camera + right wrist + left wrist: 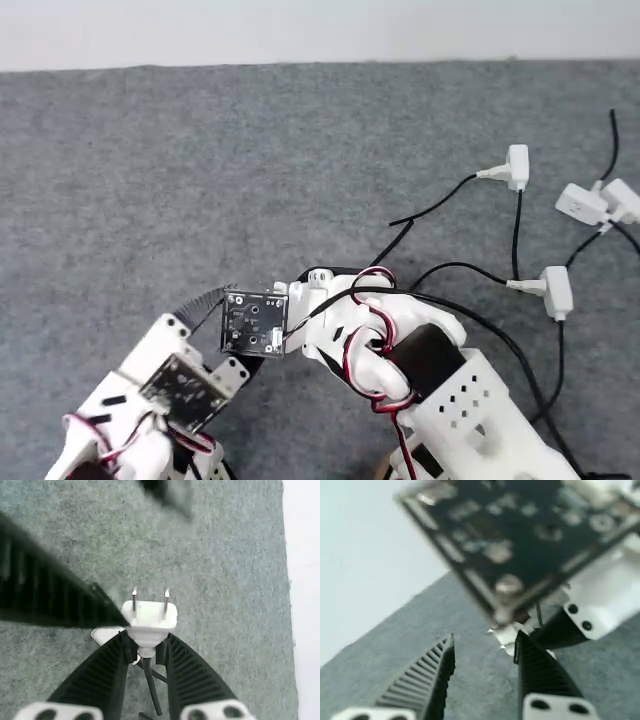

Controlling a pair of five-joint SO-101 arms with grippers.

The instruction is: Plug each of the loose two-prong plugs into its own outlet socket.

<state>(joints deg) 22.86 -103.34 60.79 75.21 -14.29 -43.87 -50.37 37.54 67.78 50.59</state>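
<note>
Right jaws clamp the plug (150, 617) by its narrow neck; left jaws stand apart. Gripped there, it may twist, and the prongs would miss the slots.

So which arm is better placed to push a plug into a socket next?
Right: the right gripper is shut on a plug, prongs forward; the left gripper is open, holding nothing.

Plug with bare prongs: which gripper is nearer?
Right. The right gripper has its jaws shut on the plug; the left gripper is open, close beside it.
</note>
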